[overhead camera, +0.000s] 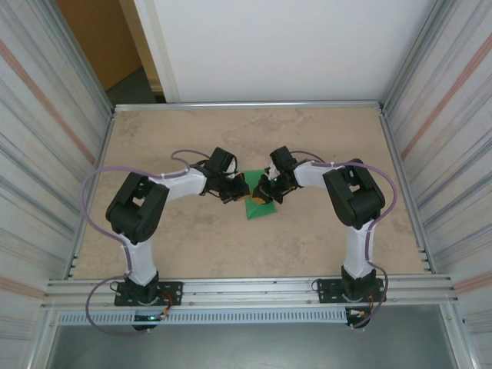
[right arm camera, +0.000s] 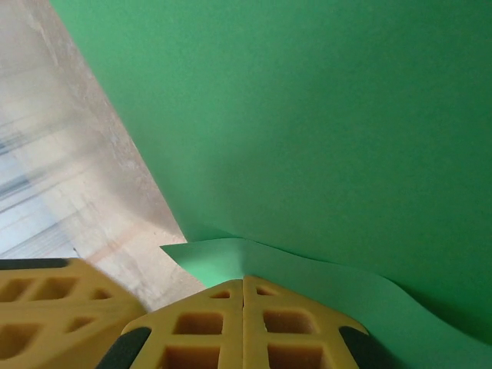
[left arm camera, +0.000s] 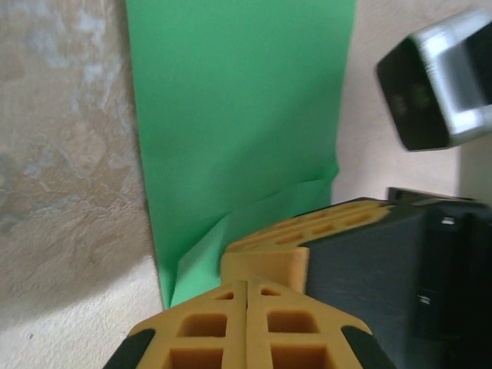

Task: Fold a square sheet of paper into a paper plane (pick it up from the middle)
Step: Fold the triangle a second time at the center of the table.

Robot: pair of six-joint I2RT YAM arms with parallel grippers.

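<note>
Square sheet of paper [overhead camera: 257,209] lies at the middle of the table [overhead camera: 323,146], already folded into a narrow rectangle, with a raised flap where the two grippers meet. Right gripper [right arm camera: 244,288] is fully closed, its tips apparently nipping that lifted lip. Left gripper [left arm camera: 246,296] is likewise closed tight against the flap; whether paper sits between its fingers cannot be confirmed. Assessment: the pick-up from the middle is in hand, folds already made. Next move calls for an even, simultaneous lift so the thin sheet neither tears nor slips.
</note>
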